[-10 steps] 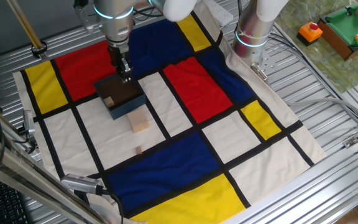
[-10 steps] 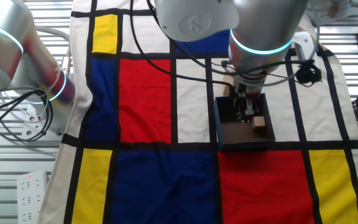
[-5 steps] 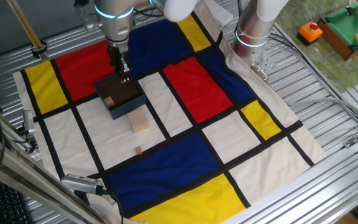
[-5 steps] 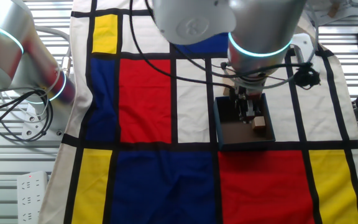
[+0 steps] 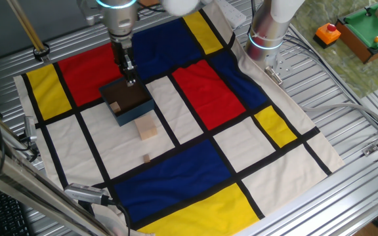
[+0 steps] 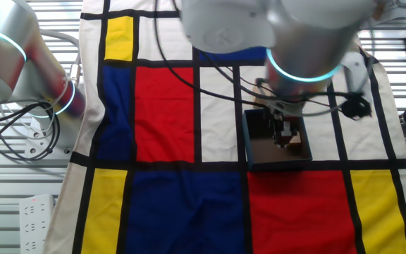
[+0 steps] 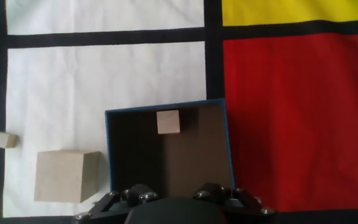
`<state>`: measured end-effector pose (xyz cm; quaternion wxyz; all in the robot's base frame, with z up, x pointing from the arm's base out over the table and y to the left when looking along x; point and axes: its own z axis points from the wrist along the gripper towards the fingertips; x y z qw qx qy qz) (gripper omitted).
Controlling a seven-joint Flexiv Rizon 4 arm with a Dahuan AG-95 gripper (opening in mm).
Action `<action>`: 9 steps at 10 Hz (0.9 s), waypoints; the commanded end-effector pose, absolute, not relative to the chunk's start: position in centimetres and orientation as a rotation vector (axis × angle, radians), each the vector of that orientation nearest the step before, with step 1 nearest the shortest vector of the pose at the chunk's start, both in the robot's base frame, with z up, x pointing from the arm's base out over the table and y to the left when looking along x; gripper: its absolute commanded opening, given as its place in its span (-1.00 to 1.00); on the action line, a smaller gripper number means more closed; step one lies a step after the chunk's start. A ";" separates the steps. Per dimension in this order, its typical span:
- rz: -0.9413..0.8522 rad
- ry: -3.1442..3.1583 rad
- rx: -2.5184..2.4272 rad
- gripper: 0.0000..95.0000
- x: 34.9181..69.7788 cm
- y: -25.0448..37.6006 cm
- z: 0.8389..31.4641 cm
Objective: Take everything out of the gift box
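The blue-grey gift box (image 5: pixel 128 105) sits on the checked cloth, dark brown inside. A small tan block (image 5: pixel 115 107) lies in it, by one wall. It also shows in the hand view (image 7: pixel 168 122). A pale beige cube (image 5: pixel 147 126) stands on the white cloth just outside the box. A tiny tan block (image 5: pixel 146 158) lies further out. My gripper (image 5: pixel 130 79) hangs over the box's far edge, above the rim, with its fingers close together and nothing in them. In the other fixed view my gripper (image 6: pixel 284 135) hides most of the block. In the hand view only the knuckles show.
The box (image 7: pixel 166 111), the cube (image 7: pixel 64 175) and the tiny block (image 7: pixel 4 140) lie on a cloth of red, blue, yellow and white panels. A second arm's base (image 5: pixel 268 33) stands at the cloth's far edge. A green-topped toy table (image 5: pixel 367 29) is at the far right.
My gripper has risen a little over the box, holding nothing. The box and the blocks have not moved.
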<state>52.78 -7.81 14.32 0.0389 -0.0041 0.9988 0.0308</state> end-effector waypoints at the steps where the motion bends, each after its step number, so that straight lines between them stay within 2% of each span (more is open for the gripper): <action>1: 0.105 3.054 -0.030 -0.20 52.9 -7.8 14.4; 2: 0.102 3.053 -0.031 -0.20 53.2 -7.8 14.3; 3: 0.100 3.053 -0.030 0.20 53.4 -7.8 14.2; 9: 0.065 3.035 -0.053 0.20 54.4 -7.7 13.0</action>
